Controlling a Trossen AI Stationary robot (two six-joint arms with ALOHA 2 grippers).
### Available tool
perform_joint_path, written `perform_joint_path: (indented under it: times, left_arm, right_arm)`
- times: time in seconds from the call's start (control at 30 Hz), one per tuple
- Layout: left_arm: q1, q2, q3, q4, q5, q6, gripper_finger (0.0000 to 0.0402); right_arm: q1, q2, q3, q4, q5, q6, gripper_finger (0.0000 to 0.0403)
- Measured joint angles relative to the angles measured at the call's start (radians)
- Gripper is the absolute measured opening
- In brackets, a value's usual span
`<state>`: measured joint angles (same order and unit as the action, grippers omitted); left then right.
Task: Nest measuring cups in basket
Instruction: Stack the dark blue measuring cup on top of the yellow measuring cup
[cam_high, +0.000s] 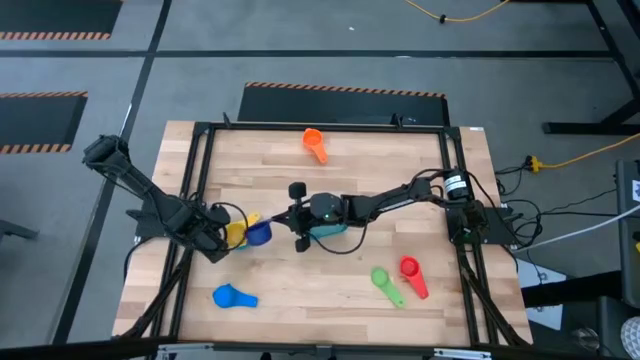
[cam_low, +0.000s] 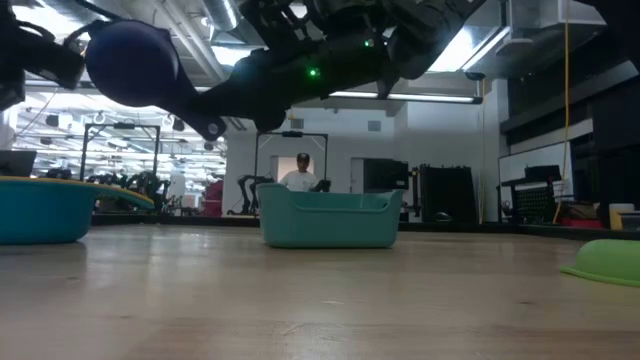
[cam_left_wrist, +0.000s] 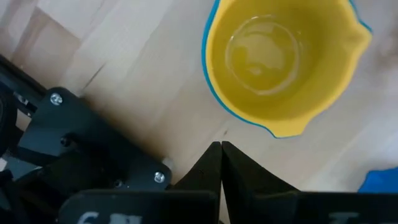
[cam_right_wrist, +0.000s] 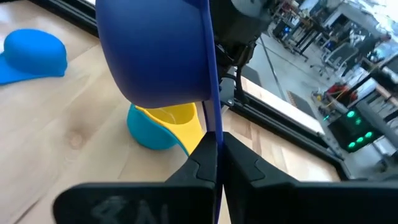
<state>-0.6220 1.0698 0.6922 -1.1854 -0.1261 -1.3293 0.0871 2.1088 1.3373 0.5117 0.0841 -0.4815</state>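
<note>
Right wrist view showed the right end effector (cam_right_wrist: 214, 146) clamped on the handle of the dark blue cup (cam_right_wrist: 155, 50), held in the air just above the yellow cup (cam_right_wrist: 174, 118) nested in a light blue cup (cam_right_wrist: 146, 134); the step looked like stacking, and the next move would call for lowering the blue cup squarely into the yellow one. Left wrist view alone showed the left end effector (cam_left_wrist: 221, 168) pressed together and empty beside that stack, while the high view placed the teal basket (cam_high: 327, 233) just beyond it, under the right arm, with the orange cup (cam_high: 314, 143) far off.
</note>
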Motion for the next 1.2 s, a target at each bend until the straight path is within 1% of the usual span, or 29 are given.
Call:
perform_joint_path:
  times: [0.27, 0.37, 0.47, 0.7, 0.83, 0.93, 1.07, 1.2]
  left_arm:
    - [0.074, 0.099, 0.0, 0.005, 0.01, 0.011, 0.0]
    - [0.104, 0.128, -0.002, 0.024, 0.011, 0.06, 0.0]
    - [0.143, 0.145, -0.002, 0.073, 0.01, 0.122, 0.0]
    - [0.215, 0.149, -0.002, 0.201, -0.019, 0.259, 0.0]
    - [0.233, 0.149, -0.002, 0.233, -0.016, 0.308, 0.0]
    - [0.245, 0.149, -0.002, 0.286, -0.021, 0.35, 0.0]
    - [0.264, 0.149, -0.002, 0.369, -0.021, 0.419, 0.0]
    - [0.28, 0.149, -0.002, 0.397, -0.02, 0.451, 0.0]
  right_arm:
    - [0.051, -0.03, 0.0, -0.052, 0.001, -0.147, 0.0009]
    - [0.07, -0.045, 0.0, -0.084, 0.0, -0.21, 0.001]
    - [0.076, -0.046, 0.0, -0.086, 0.001, -0.233, 0.001]
    - [0.075, -0.046, 0.0, -0.097, 0.003, -0.303, 0.001]
    - [0.076, -0.046, 0.0, -0.096, 0.055, -0.45, 0.001]
    - [0.075, -0.046, 0.0, -0.094, 0.104, -0.519, 0.001]
    - [0.065, -0.046, 0.0, -0.096, 0.16, -0.525, 0.001]
    - [0.053, -0.046, 0.0, -0.108, 0.161, -0.526, 0.001]
